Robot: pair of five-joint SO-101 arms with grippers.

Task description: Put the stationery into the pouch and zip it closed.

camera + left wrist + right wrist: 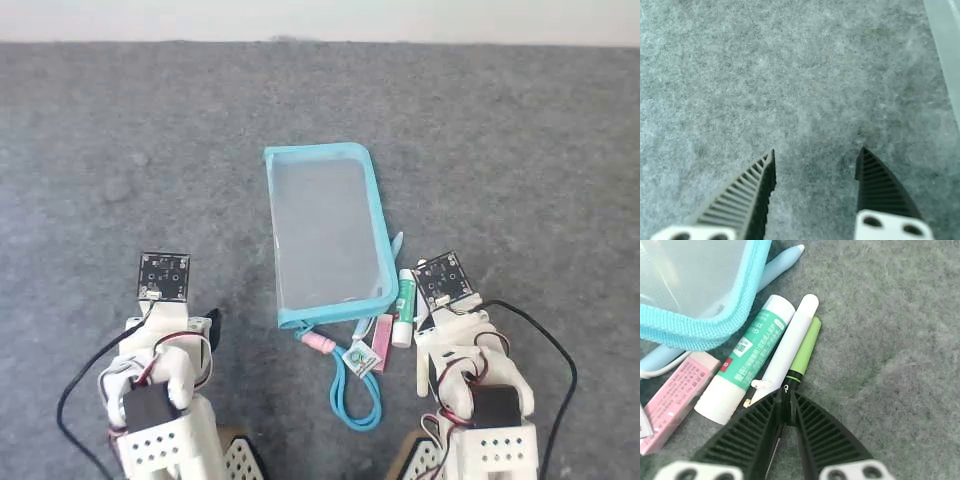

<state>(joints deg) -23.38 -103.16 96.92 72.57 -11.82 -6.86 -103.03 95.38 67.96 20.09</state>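
A clear pouch (325,230) with a teal zip border lies flat in the middle of the grey mat. Beside its near right corner lie a green-and-white glue stick (752,360), a white pen (790,345), a green pen (807,345), a pink eraser (675,400) and a light blue pen (782,260) partly under the pouch (700,285). My right gripper (786,396) is shut on the dark end of the green pen. To the pouch's left, my left gripper (817,152) hangs open over bare mat with nothing between its fingers.
A teal wrist strap (357,400) with a small charm (358,358) and a pink pull (318,340) trails from the pouch's near corner, between the two arms. Grey mat (150,130) stretches around the pouch on all sides.
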